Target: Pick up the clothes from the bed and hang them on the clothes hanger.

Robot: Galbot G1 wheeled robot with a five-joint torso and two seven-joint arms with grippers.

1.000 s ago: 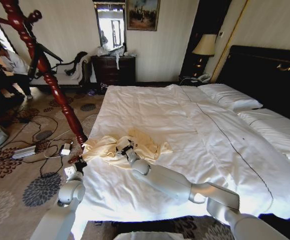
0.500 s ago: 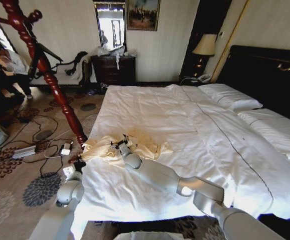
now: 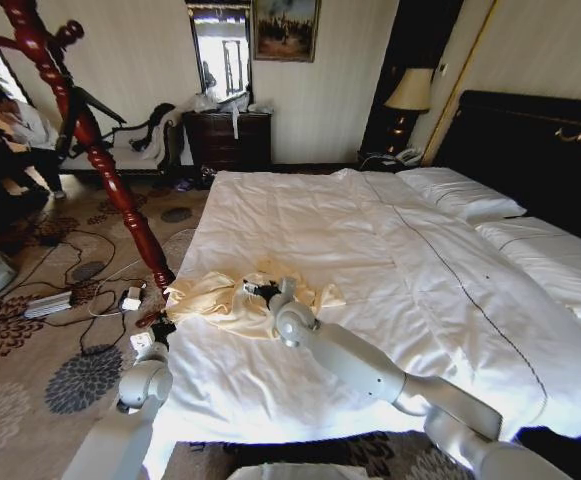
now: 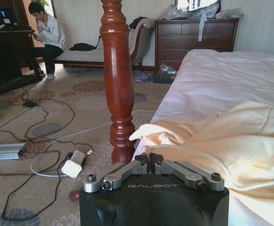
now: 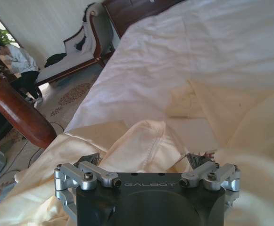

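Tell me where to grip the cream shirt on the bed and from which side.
Grip the raised fold at the middle of the cream shirt, coming straight down from above. It lies crumpled flat on the bed, so only bunched ridges give purchase. The right gripper already sits over it, fingers open.

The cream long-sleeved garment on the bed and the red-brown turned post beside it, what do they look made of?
The cream long-sleeved garment looks like thin woven cloth, perhaps cotton: matte, crumpled into soft folds, with a stitched hem. The red-brown turned post looks like varnished wood: it has lathe-turned rings and glossy highlights.
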